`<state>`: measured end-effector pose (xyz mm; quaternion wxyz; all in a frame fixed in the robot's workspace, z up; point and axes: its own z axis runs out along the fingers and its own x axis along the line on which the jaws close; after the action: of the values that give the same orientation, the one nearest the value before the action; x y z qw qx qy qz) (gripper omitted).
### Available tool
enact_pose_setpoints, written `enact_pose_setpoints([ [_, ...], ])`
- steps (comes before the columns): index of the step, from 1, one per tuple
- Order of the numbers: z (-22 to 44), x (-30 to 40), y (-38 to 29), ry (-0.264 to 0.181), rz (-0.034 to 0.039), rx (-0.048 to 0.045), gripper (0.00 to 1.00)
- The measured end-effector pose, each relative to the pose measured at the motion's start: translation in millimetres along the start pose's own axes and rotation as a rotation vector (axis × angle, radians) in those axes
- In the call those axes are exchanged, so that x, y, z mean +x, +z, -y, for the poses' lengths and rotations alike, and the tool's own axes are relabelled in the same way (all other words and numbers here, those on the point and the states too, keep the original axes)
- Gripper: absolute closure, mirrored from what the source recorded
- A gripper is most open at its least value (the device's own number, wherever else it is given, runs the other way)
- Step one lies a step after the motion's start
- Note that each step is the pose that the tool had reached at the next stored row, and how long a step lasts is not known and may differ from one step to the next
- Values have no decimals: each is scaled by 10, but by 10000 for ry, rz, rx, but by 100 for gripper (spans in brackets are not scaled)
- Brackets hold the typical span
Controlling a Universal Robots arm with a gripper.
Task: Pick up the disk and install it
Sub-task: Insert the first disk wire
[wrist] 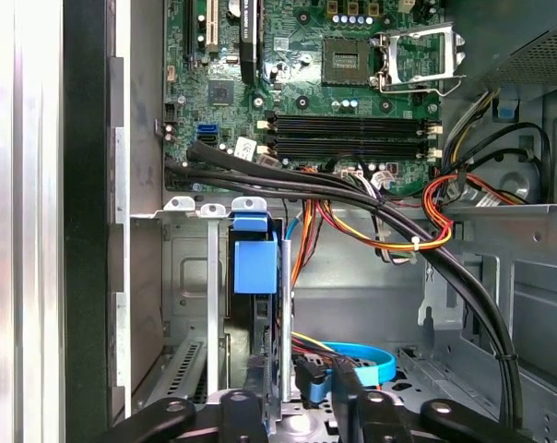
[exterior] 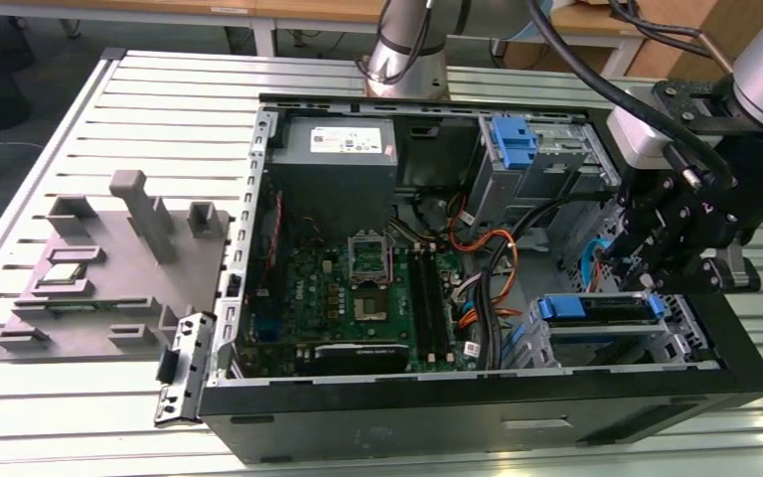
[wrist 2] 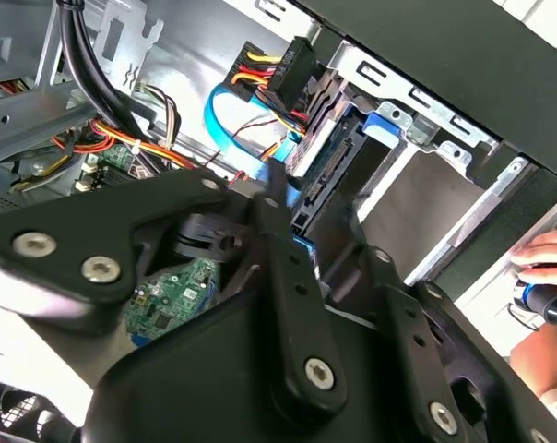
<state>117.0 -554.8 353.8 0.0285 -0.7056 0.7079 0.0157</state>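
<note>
The claw [wrist: 299,406] hangs low inside the open computer case [exterior: 488,422]. The disk [wrist: 258,334] is right at it, seen edge-on in the first wrist view, seated in the drive cage [wrist: 191,277]. Its blue rail tab [wrist: 255,263] is at the end away from the claw. The claw is lined up over the disk's thin edge, but whether it is clamped on the disk or only poised around it cannot be told.

As a metal-cased drive, the disk is probably dense for its size and fully stiff. Its bare metal faces look smooth and likely to slip. The blue plastic rails along its long sides seem the better place to take hold. The connector end and any exposed circuit board look delicate, and it should not be knocked.

Just beside the claw lie a blue data cable [wrist: 363,355] and a bundle of orange, red and yellow wires [wrist: 417,238], both close enough to snag. Farther from the claw is the motherboard [wrist: 334,83]. Farthest inside the case are the grey power-supply box [exterior: 339,139] and a bare blue bracket [exterior: 516,139]. Beyond the case wall, a person's hand [wrist 2: 548,254] holds a dark object, and a grey fixture [exterior: 116,258] sits on the bench [exterior: 156,89].
</note>
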Motion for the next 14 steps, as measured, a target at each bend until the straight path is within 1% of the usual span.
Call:
enact_pose_setpoints([
  [1, 0, 0, 0, 0, 0, 0, 60],
  [3, 0, 0, 0, 0, 0, 0, 72],
  [4, 0, 0, 1, 0, 0, 0, 72],
  [6, 0, 0, 1, 0, 0, 0, 84],
  [14, 0, 0, 3, 0, 0, 0, 84],
])
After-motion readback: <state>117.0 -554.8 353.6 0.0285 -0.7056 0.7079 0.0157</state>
